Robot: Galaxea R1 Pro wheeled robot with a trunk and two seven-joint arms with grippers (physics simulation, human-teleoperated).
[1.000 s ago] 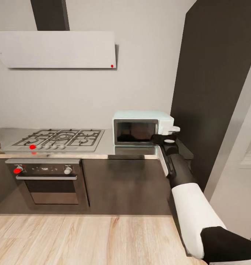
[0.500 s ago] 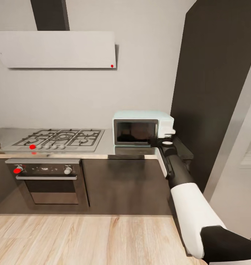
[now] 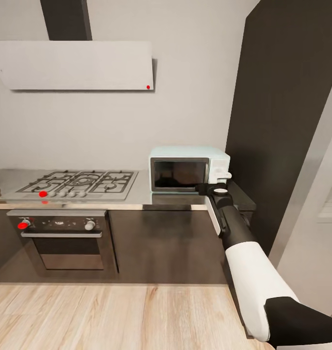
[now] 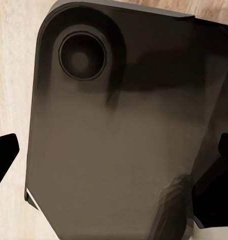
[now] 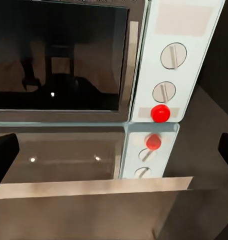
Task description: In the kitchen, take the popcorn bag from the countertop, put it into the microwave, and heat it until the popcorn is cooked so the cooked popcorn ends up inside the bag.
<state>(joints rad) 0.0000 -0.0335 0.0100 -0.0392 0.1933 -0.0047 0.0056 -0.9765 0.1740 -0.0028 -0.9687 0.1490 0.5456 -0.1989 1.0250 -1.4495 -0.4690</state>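
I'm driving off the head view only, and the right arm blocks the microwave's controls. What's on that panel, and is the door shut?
Observer: In the right wrist view the microwave has its door shut. Its panel carries two round knobs with a red button beneath them.
Operator: Is the right gripper open?
Observer: Yes. The right gripper has its fingers wide apart, facing that panel over the countertop.
Operator: And the left gripper?
Observer: The left gripper is open too, aimed at a dark panel over the wooden floor.

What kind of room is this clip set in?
A home kitchen, simulated: a gas hob under a white hood, an oven below, and a microwave on the steel countertop.
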